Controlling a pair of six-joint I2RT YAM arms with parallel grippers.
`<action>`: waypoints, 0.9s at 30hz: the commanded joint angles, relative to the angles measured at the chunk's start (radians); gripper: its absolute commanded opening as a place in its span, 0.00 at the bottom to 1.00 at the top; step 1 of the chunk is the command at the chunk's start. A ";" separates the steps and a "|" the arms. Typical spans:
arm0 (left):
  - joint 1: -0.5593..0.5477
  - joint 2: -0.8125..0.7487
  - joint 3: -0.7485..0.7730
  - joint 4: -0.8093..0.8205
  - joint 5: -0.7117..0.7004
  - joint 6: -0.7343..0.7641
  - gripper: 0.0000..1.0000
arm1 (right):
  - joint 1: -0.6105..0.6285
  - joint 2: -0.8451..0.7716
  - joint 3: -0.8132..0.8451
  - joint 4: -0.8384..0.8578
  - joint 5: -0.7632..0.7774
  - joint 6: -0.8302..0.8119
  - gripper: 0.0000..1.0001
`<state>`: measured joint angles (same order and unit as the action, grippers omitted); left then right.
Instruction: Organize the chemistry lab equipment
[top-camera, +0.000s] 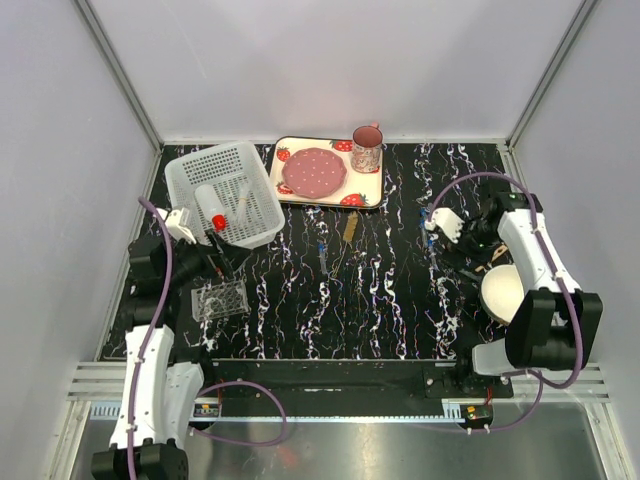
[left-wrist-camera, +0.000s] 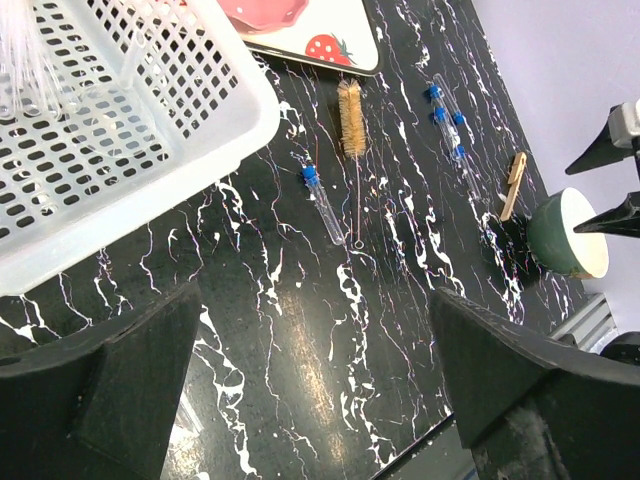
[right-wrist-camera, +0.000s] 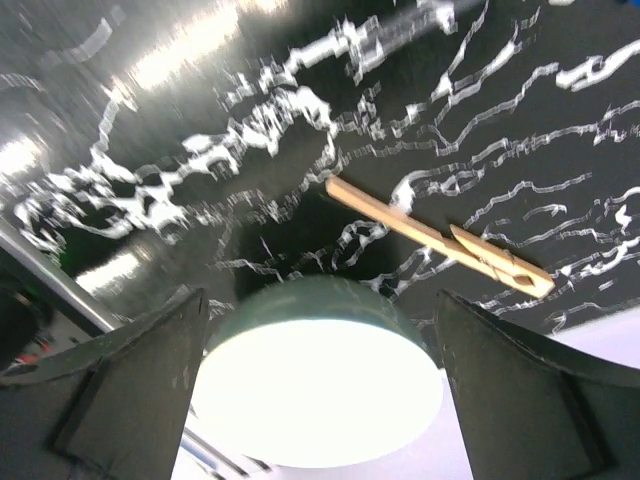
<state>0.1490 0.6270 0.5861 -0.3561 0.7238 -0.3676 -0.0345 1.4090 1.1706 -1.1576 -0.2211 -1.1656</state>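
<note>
One white basket (top-camera: 262, 222) sits at the table's far left, and I'll place everything else from it. Inside it lies one red-capped bottle (top-camera: 208, 198), along with some clear pieces (left-wrist-camera: 30, 60) that are too faint to count. One clear rack (top-camera: 220, 298) stands just on the near side of the basket. One strawberry tray (top-camera: 368, 190) lies just beside the basket on its right.

Farther right of the basket, on the bare black top, one brush (left-wrist-camera: 350, 105) lies beside one blue-capped tube (left-wrist-camera: 322, 200). Beyond those is a cluster of tubes (left-wrist-camera: 450, 130); there are at least two, but I can't fix the number. One stick (right-wrist-camera: 440, 237) lies farther right still, close to the one bowl (top-camera: 500, 295), which sits well apart from the basket on the right side.

The left gripper (left-wrist-camera: 315, 330) hangs by the basket's near right corner with its fingers spread wide, holding nothing. The right gripper (right-wrist-camera: 320, 300) hangs over the bowl with its fingers wide apart too, also holding nothing.
</note>
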 joint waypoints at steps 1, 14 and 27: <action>-0.006 0.022 -0.003 0.063 0.035 -0.008 0.99 | -0.070 0.076 -0.003 0.005 0.083 -0.350 0.96; -0.011 0.020 -0.003 0.055 0.025 -0.010 0.99 | -0.068 0.205 -0.026 0.079 0.048 -0.373 0.86; -0.015 0.030 -0.002 0.037 0.019 -0.008 0.99 | -0.047 0.188 -0.270 0.421 0.164 -0.608 0.75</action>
<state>0.1390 0.6567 0.5804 -0.3470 0.7303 -0.3740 -0.0856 1.6421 0.9367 -0.8864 -0.0998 -1.6478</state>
